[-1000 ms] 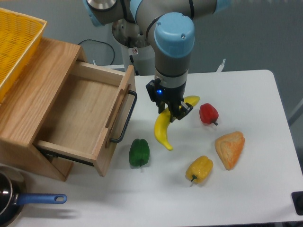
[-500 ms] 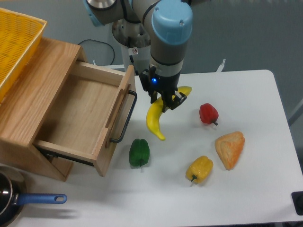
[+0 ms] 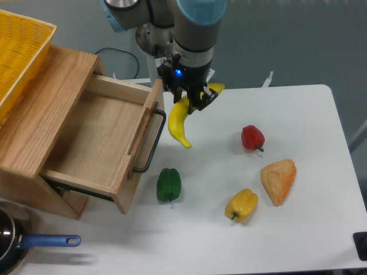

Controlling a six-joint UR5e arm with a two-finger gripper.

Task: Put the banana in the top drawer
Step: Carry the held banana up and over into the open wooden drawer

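Yellow and curved, the banana [image 3: 178, 121] hung in my fingers [image 3: 192, 102], which were closed around its middle. Over the last second it had travelled up and to the left — from above the middle of the desk, near the peppers, to a spot just beside the front panel of the drawer [image 3: 97, 137]. It was clear of the desktop now, and I judged the lift done and the carry well under way.

Its long axis ran steeply, from one end up at the right, behind my fingers, down to the free tip at the lower left, with that tip hanging close to the dark handle [image 3: 150, 143]. The bulge of the curve faced the drawer. The drawer stood pulled out, its wooden floor bare.

The red pepper [image 3: 252, 137], green pepper [image 3: 169, 184], yellow pepper [image 3: 241, 205] and orange wedge [image 3: 278, 180] lay on the desk, none of them touching the banana.

What remained, as I judged it, was to pass over the front panel and lower the banana inside — the hanging tip would need to clear that panel's top edge.
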